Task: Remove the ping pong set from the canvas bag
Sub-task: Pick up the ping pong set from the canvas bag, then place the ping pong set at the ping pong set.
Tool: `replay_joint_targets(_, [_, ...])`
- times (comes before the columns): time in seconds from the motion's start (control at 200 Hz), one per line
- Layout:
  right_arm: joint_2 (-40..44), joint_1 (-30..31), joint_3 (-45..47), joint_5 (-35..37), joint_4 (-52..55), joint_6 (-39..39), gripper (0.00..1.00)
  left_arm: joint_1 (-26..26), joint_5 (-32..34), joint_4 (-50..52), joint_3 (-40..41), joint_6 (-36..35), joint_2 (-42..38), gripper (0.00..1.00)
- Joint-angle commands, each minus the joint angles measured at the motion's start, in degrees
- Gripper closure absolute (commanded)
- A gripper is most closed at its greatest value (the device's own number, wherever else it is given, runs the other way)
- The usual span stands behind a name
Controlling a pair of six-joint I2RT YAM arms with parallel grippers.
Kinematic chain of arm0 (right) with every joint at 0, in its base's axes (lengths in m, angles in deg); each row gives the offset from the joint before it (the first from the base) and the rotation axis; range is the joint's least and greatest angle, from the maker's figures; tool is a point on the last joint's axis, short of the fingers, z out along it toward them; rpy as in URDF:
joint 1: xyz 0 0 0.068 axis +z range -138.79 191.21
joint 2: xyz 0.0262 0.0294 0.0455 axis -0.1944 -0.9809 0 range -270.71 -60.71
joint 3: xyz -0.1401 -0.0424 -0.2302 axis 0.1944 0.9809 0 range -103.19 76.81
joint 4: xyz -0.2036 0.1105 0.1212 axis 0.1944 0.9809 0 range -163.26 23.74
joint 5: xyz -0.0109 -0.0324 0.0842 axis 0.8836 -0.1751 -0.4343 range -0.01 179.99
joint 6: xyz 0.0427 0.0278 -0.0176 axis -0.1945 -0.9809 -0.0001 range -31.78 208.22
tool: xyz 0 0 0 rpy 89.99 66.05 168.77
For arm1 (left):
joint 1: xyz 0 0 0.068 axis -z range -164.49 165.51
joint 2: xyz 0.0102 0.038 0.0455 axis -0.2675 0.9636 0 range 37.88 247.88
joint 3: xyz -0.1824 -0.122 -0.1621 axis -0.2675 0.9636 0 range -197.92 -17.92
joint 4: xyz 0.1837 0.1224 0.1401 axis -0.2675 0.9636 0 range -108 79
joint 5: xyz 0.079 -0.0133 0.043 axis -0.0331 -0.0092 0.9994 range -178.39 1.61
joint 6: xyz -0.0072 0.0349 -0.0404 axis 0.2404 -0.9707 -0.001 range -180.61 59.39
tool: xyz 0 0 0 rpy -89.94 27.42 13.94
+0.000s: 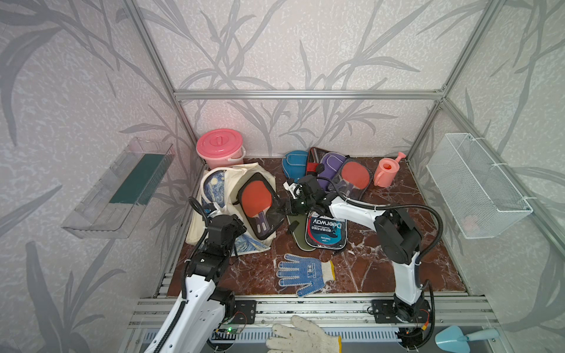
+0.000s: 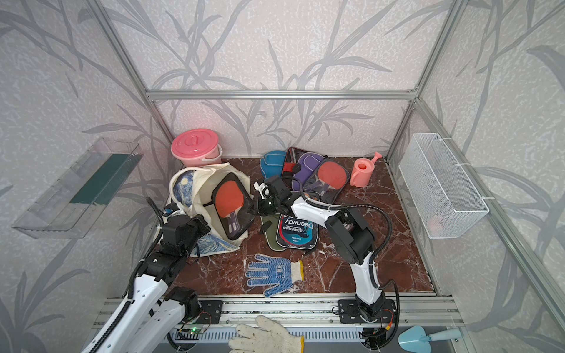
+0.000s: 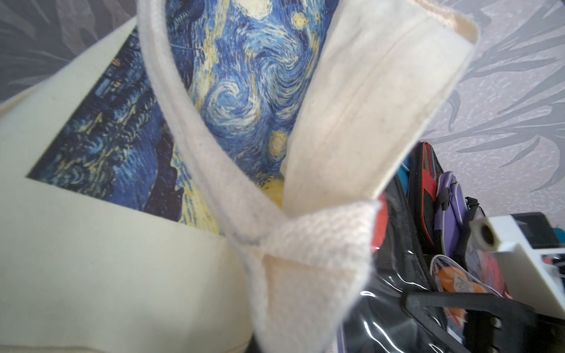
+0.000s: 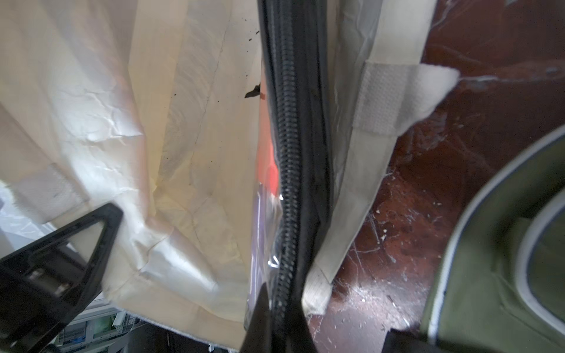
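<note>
Top views, left arm: being reached forward from the near rail, wrist bent down over the canvas bag [image 1: 235,175]; the left gripper [image 1: 216,212] is being mostly hidden by that wrist.
Top views, right arm: being stretched leftward above the olive case [image 1: 297,237] and the Deerway case [image 1: 326,232]; the right gripper [image 1: 280,209] is being clamped on the rim of the clear pack [image 1: 256,203].
Top views, task thing: the clear pack, 1 red paddle inside, is being held slanted across the bag's mouth, mostly outside it.
Top views, surroundings: a heap of 4 more cases [image 1: 331,166] is being shown by the back wall, beside a pink watering can [image 1: 386,171]; a pink bucket [image 1: 219,146] is standing behind the bag; a dotted glove [image 1: 302,273] is lying on the table [image 1: 382,266], apart from both arms.
Left wrist: the bag's handle [image 3: 305,250] is being held up close to the lens and pinched by the closed jaws, just out of frame.
Right wrist: the pack's zip edge [image 4: 290,152] is being pinched between pressed-together fingertips, with cream cloth on both sides; the olive case is lying just beside it.
</note>
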Motion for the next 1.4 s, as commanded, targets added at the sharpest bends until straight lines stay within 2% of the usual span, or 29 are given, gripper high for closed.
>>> replay_joint_targets(0.0, [7.1, -0.9, 0.5, 0.3, -3.3, 2.1, 1.00, -0.3, 5.4, 0.4, -2.1, 0.2, 0.7, 1.00])
replay_joint_targets(0.38, [18.9, -3.1, 4.6, 1.9, 0.1, 3.0, 1.00, -0.3, 9.5, 1.5, -3.5, 1.4, 3.0, 1.00])
replay_joint_targets(0.72, [30.7, -6.8, 9.4, 3.6, 4.3, 3.4, 1.00, -0.4, 8.5, 0.3, -3.4, 1.4, 4.2, 1.00])
replay_joint_targets(1.4, [61.5, -22.2, 29.5, 7.1, 16.8, 3.4, 1.00, -0.3, 3.9, -0.4, -5.9, 1.7, 8.7, 1.00])
